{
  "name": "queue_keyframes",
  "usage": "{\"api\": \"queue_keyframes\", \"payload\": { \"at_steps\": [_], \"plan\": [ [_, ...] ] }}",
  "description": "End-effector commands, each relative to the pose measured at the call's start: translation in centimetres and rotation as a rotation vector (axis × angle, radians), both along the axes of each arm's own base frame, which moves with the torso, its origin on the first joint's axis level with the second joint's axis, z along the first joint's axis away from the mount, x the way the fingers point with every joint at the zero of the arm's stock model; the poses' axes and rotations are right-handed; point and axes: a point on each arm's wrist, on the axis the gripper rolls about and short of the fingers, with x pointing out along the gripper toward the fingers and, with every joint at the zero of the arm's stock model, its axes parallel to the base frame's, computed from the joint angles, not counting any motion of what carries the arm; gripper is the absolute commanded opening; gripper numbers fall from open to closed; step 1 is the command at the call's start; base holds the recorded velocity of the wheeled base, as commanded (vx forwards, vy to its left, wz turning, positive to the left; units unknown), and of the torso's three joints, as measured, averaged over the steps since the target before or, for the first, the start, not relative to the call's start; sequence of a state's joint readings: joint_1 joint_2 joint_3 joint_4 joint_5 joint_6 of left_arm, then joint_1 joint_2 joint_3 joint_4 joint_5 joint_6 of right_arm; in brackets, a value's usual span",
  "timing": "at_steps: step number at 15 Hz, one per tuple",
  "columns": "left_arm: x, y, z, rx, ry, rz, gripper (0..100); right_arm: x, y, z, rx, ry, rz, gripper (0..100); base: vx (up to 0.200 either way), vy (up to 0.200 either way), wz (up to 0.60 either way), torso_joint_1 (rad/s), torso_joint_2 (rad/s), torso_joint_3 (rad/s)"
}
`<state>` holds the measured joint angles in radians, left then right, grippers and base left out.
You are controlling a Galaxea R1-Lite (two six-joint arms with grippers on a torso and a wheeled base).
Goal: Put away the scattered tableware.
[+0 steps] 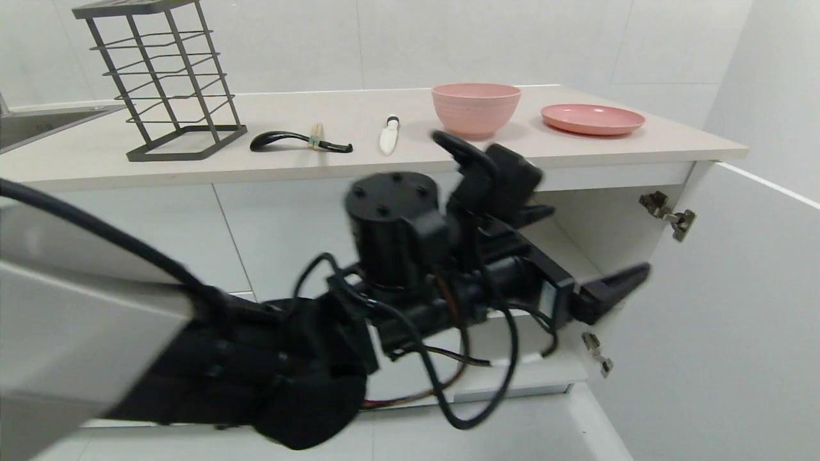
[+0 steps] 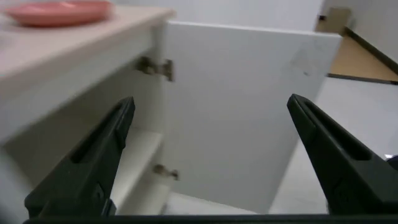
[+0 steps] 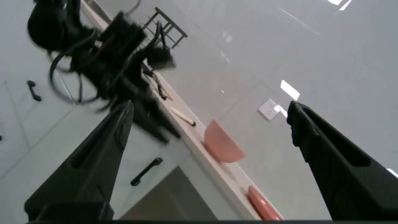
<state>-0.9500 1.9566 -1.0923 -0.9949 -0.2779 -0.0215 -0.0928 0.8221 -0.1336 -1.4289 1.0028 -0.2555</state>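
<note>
Currently the left gripper [image 1: 543, 202], spread wide and empty, hangs below the counter [image 1: 359, 160] edge; the bowl [image 1: 475, 109] sits just above it.

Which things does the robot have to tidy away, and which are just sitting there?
To tidy away: pink bowl, pink plate, black spoon, white utensil.

Just there: wire rack, sink, open cupboard door, though the rack or cupboard may be where things go.

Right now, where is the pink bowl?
In the head view, the pink bowl stands on the counter, toward the right, between the small white utensil and the pink plate.
</note>
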Motion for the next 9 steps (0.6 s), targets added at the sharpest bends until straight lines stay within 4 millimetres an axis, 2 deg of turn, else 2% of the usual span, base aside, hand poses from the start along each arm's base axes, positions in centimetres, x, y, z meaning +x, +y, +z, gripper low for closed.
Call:
{"api": "queue_keyframes", "payload": {
  "at_steps": [1,3,4,5,6,9],
  "plan": [
    [-2.7,12.6,5.4,-0.072,-0.1,0.194,100,-0.6,0.2,-0.9,0.001,0.016,0.041,100,0.0,0.0,0.0,0.0,0.0,0.0],
    [-5.1,17.6,5.5,-0.082,-0.12,0.285,100,-0.8,0.3,-2.1,-0.003,0.047,0.062,100,0.0,0.0,0.0,0.0,0.0,0.0],
    [-5.5,18.3,5.3,-0.083,-0.121,0.299,100,-1.0,0.4,-2.3,-0.003,0.05,0.066,100,0.0,0.0,0.0,0.0,0.0,0.0],
    [-7.5,21.7,4.6,-0.085,-0.133,0.383,100,-1.4,0.4,-3.1,-0.003,0.074,0.086,100,0.0,0.0,0.0,0.0,0.0,0.0],
    [-8.8,23.7,3.5,-0.077,-0.134,0.448,100,-1.8,0.5,-3.3,-0.006,0.076,0.1,100,0.0,0.0,0.0,0.0,0.0,0.0],
    [-13.2,28.0,0.1,-0.035,-0.142,0.619,100,-3.2,0.5,-4.3,-0.005,0.128,0.111,100,0.0,0.0,0.0,0.0,0.0,0.0]
  ]
}}
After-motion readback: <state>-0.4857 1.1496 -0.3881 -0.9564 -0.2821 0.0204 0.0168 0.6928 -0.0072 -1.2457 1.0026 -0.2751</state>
